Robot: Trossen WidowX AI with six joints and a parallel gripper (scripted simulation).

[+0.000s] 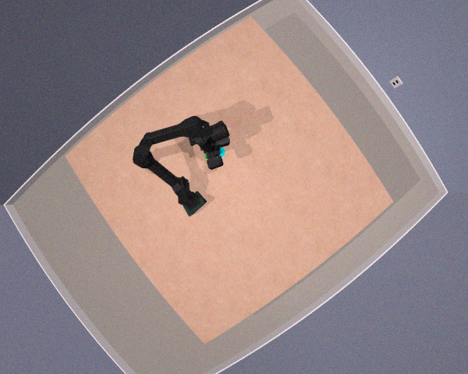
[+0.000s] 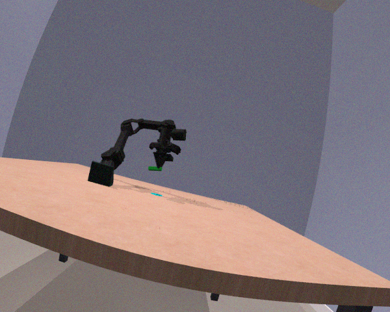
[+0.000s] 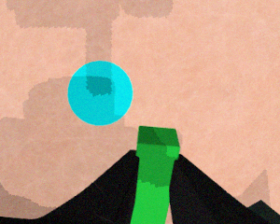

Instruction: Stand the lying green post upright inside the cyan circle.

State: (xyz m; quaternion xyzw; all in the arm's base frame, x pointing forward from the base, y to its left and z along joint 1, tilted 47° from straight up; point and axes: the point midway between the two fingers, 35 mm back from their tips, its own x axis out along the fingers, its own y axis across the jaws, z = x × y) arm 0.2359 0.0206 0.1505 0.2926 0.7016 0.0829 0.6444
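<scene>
My gripper (image 2: 159, 166) (image 3: 154, 161) points down and is shut on the green post (image 2: 154, 168) (image 3: 154, 173), well above the table. The post lies about level across the fingertips and sticks out to the left in the exterior view. In the top view only a small green bit of the post (image 1: 206, 155) shows beside the dark gripper. The cyan circle (image 1: 222, 152) (image 2: 156, 194) (image 3: 100, 93) is flat on the table below. In the wrist view it is up and left of the post's near end, with nothing standing on it. The arm partly hides it in the top view.
The pinkish table top (image 1: 266, 241) (image 2: 188, 234) carries the arm's base (image 1: 193, 204) (image 2: 101, 173). The arm's shadow falls on the table around the circle and across part of it. The table's edges lie well away from the circle in the top view.
</scene>
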